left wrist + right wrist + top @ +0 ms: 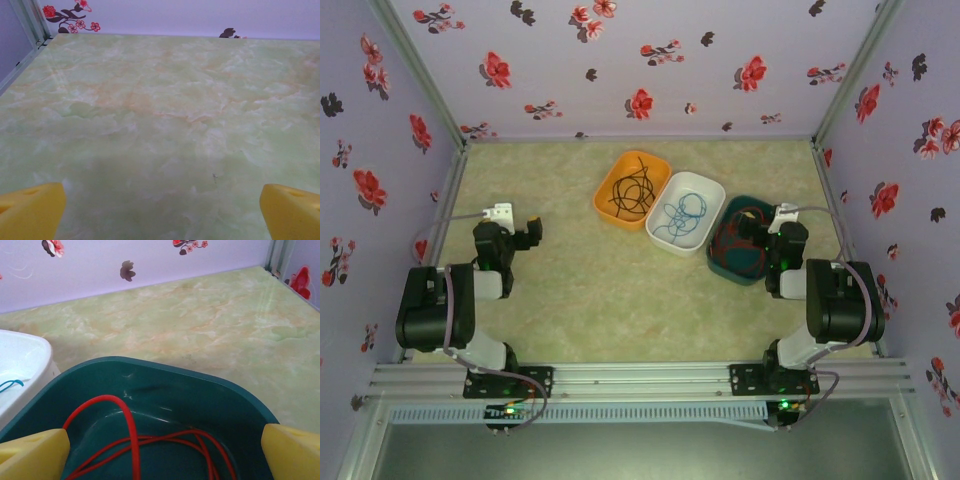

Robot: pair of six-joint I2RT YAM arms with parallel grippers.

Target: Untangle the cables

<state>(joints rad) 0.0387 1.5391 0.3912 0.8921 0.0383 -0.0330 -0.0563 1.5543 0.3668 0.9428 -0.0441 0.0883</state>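
Toward the far side of the tabletop (pixel 570 290), the black cable (pixel 632 192) is coiled in the orange tray (pixel 603 200), the blue cable (pixel 682 212) in the white tray (pixel 660 238), the red cable (pixel 132 440) in the teal tray (pixel 200 395). The left tool (pixel 161 212) and right tool (pixel 162 452) are spread wide and empty, the right one above the red loops. Such wire is judged light and limp; a raised loop is best pinched.

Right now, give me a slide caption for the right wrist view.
Open right claw poised above a dark green plastic tray of looped thin red cable, white plastic tray alongside.
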